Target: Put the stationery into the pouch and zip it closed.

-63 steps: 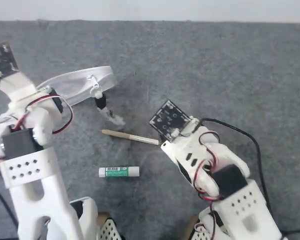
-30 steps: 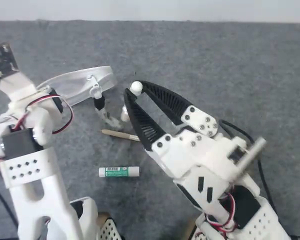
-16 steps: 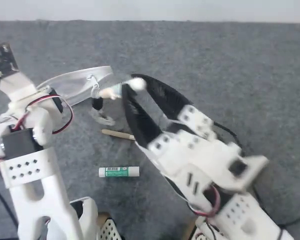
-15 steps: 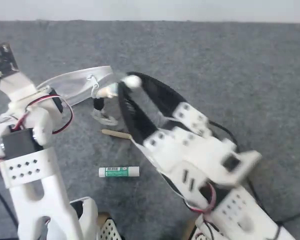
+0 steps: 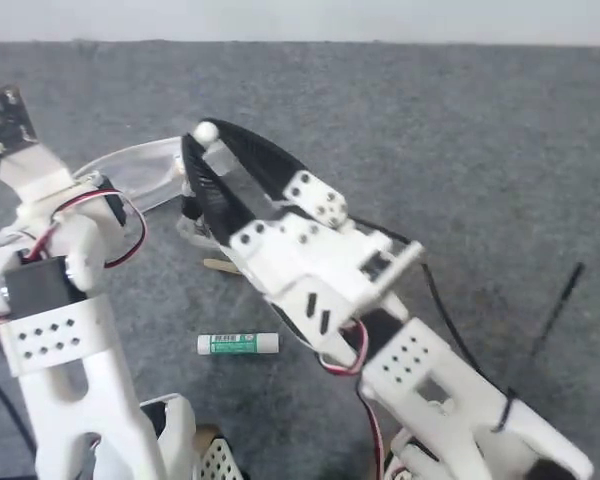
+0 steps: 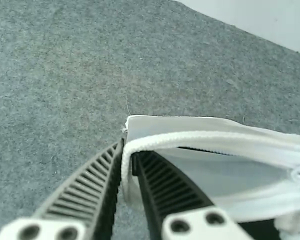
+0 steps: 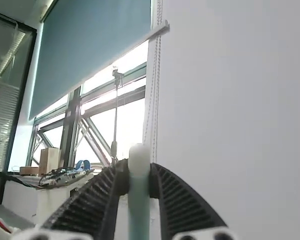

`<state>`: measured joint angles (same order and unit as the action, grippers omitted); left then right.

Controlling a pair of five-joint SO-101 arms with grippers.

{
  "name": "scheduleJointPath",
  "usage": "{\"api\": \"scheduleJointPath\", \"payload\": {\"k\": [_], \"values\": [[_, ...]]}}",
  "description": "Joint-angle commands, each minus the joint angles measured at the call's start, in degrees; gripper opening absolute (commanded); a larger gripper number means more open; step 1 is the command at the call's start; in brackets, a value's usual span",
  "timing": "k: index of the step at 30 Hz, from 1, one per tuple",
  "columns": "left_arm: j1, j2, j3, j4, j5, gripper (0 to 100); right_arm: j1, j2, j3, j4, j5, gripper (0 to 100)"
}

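Observation:
My left gripper (image 6: 126,167) is shut on the rim of the white pouch (image 6: 220,165), holding its mouth off the mat. The pouch (image 5: 140,165) shows at the left of the high view. My right gripper (image 5: 203,140) is raised beside the pouch's open end and is shut on a pale pen with a rounded white cap (image 5: 206,132). The same pen (image 7: 139,162) stands between the right gripper (image 7: 138,172) fingers, pointing up toward the room. A glue stick (image 5: 238,343) with a green label lies on the mat. A wooden pencil (image 5: 218,265) lies beyond it, partly under the right arm.
Grey carpet-like mat (image 5: 460,130) covers the table, with open room at the right and back. The left arm's white body (image 5: 55,300) stands at the front left. The right arm's base (image 5: 460,420) is at the front right, with a black cable (image 5: 555,300) trailing beside it.
My right gripper rose from the mat near the pencil with the pen in it and swung left toward the pouch's mouth. The left arm and pouch stayed put.

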<state>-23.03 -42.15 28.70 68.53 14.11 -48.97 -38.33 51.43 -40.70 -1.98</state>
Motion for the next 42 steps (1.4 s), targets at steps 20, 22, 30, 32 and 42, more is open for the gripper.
{"api": "scheduleJointPath", "payload": {"k": [20, 22, 30, 32, 42], "values": [[-0.18, -0.35, -0.31, -0.35, -0.44, 1, -0.13, 12.88, -10.90, -7.78, -0.35, 0.6], [-0.18, -0.35, -0.04, -0.97, -0.44, 1, -0.57, 12.79, -10.81, -6.37, -0.53, 0.6], [-0.09, -0.44, 1.63, -2.81, -0.44, 1, -0.75, 19.82, -9.41, -6.37, -0.62, 0.6], [-0.09, -0.44, 1.63, -2.81, -0.44, 1, -0.75, 20.88, -7.65, -6.37, -0.62, 0.6], [-0.09, -0.44, 1.63, -2.99, -0.44, 1, -4.18, 21.93, 0.97, -6.29, 4.92, 0.6]]}}
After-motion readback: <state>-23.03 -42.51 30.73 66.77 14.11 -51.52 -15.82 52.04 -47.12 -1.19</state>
